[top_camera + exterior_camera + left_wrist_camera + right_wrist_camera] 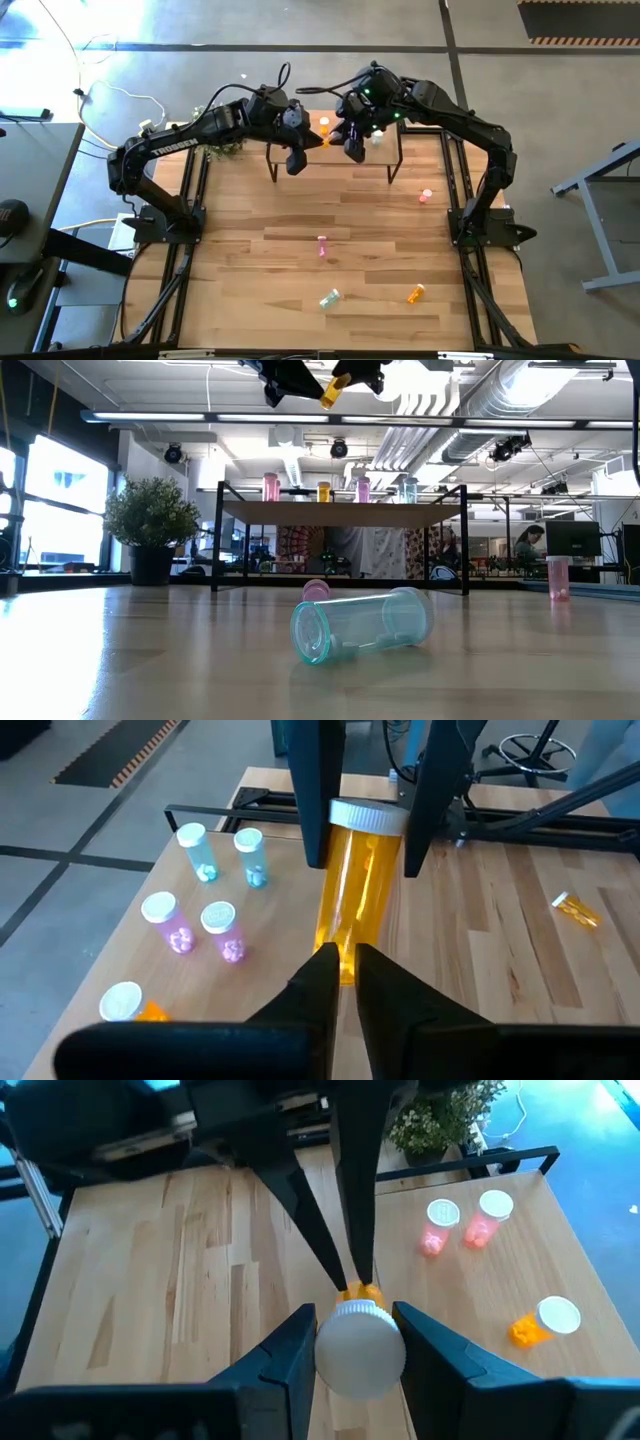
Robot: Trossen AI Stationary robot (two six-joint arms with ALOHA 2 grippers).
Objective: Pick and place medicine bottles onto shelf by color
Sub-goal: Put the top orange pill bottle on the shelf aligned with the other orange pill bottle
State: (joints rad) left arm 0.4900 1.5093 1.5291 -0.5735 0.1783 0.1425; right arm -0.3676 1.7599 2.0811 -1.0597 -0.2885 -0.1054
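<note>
An orange medicine bottle (352, 890) with a white cap hangs high above the shelf (392, 152), held in my left gripper. My left gripper (345, 965) is shut on its bottom end. My right gripper (358, 1345) is partly open around its cap end. On the shelf (340, 513) stand two bluish bottles (196, 853), two purple bottles, two pink bottles (170, 922) and one orange bottle (128, 1004). On the tabletop a green bottle (360, 625) lies on its side, and pink bottles (322, 246) and another orange bottle (415, 293) are scattered about. My left gripper pinches the orange bottle's bottom end (346, 948) between its two fingertips, coming from the table's left and slanting down, along the bottle. The bottle is lifted clear, tilted, cap end higher. My right gripper has the white cap (360, 1348) between its two fingers (318, 810), one on either side, coming from the table's right and slanting down.
A potted plant (152, 525) stands at the table's far left, beside the shelf. A pink bottle (426, 196) stands near the right edge. Bare wood lies between the shelf and the bottles near the front edge.
</note>
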